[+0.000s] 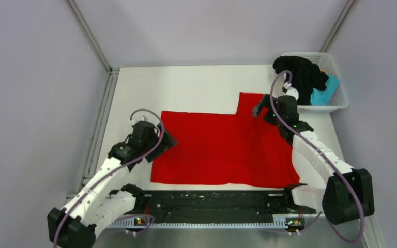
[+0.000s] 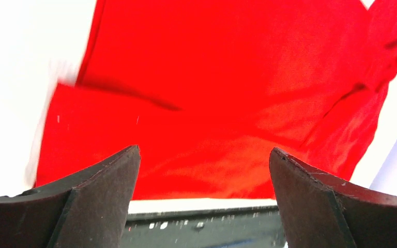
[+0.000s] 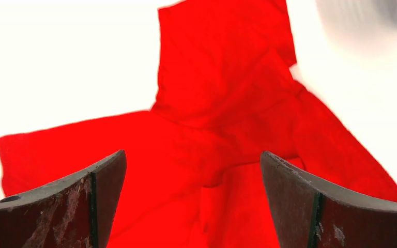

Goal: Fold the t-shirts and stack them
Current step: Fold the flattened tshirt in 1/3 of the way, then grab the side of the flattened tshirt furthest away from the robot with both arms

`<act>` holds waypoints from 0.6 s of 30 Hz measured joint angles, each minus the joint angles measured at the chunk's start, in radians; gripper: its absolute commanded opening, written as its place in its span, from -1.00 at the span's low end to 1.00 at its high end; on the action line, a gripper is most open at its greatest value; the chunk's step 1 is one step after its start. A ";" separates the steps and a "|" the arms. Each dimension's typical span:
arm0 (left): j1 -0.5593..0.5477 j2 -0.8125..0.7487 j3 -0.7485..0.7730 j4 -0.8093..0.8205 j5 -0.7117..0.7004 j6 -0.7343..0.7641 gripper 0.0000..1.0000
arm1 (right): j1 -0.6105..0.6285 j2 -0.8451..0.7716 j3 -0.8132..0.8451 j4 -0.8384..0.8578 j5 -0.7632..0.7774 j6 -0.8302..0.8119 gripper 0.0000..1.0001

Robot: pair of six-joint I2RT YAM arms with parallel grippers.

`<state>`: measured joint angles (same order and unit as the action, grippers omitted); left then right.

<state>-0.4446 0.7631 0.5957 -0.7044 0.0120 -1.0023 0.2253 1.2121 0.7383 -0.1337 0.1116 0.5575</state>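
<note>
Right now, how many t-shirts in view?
3: red t-shirt spread on the table; black t-shirt heaped in the basket; teal t-shirt beside it there. More may hide underneath.

- You had the spread t-shirt (image 1: 222, 150) flat on the table (image 1: 196, 88), its sleeve reaching toward the far side.
- The basket (image 1: 338, 105) sat at the far right corner, just behind that shirt.
- In it, the draped t-shirt (image 1: 300, 72) hung over the left rim, with the tucked t-shirt (image 1: 324, 94) to its right.
- Your left gripper (image 1: 168, 138) was at the spread shirt's left edge, and your right gripper (image 1: 261, 108) was by the sleeve.

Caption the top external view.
Open left gripper and right gripper hover over spread bright red cloth t-shirt; white plastic lattice basket holds black shirt, teal shirt.
</note>
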 measured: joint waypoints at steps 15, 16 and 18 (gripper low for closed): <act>0.372 1.086 0.755 0.230 -0.045 0.372 0.98 | -0.001 0.270 0.311 -0.037 -0.046 -0.142 0.97; 0.386 1.151 0.822 0.230 -0.042 0.394 0.98 | -0.001 0.285 0.309 -0.039 -0.048 -0.143 0.97; 0.404 1.239 0.905 0.227 -0.018 0.424 0.98 | -0.001 0.313 0.308 -0.037 -0.054 -0.143 0.97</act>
<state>-0.0410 2.0022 1.5009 -0.4770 -0.0059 -0.5785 0.2241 1.5249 1.0462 -0.1711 0.0574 0.4149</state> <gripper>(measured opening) 0.990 0.988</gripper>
